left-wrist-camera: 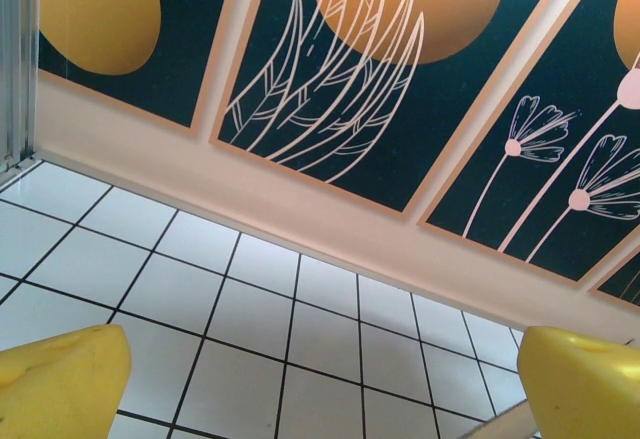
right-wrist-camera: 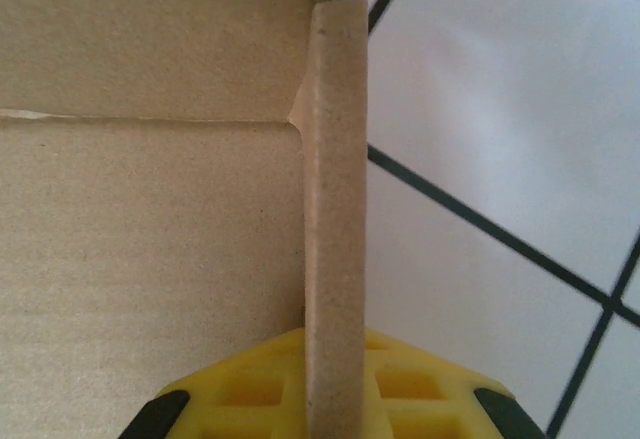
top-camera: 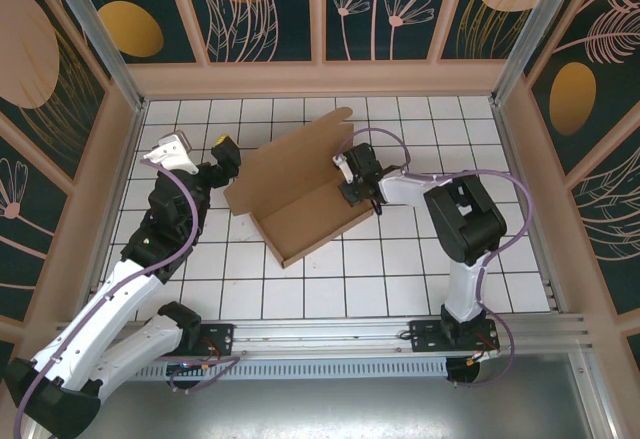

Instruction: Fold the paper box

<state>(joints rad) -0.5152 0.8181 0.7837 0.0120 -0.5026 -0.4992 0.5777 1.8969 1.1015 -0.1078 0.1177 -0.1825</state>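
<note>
The paper box (top-camera: 300, 199) lies half folded in the middle of the white tiled table (top-camera: 400, 269), its wide flat flap toward the back and its shallow tray part toward the arms; the right fingers (right-wrist-camera: 420, 387) are at its right end, clenched on an upright cardboard side wall, which stands edge-on between the yellow pads; the left fingers (left-wrist-camera: 60, 379) are released wide, with bare tiles between them, near the left corner of the box, not touching it.

the paper box (top-camera: 300, 194) blocks the middle; bare tiles (top-camera: 330, 284) nearer, wall (top-camera: 320, 77) behind.
</note>
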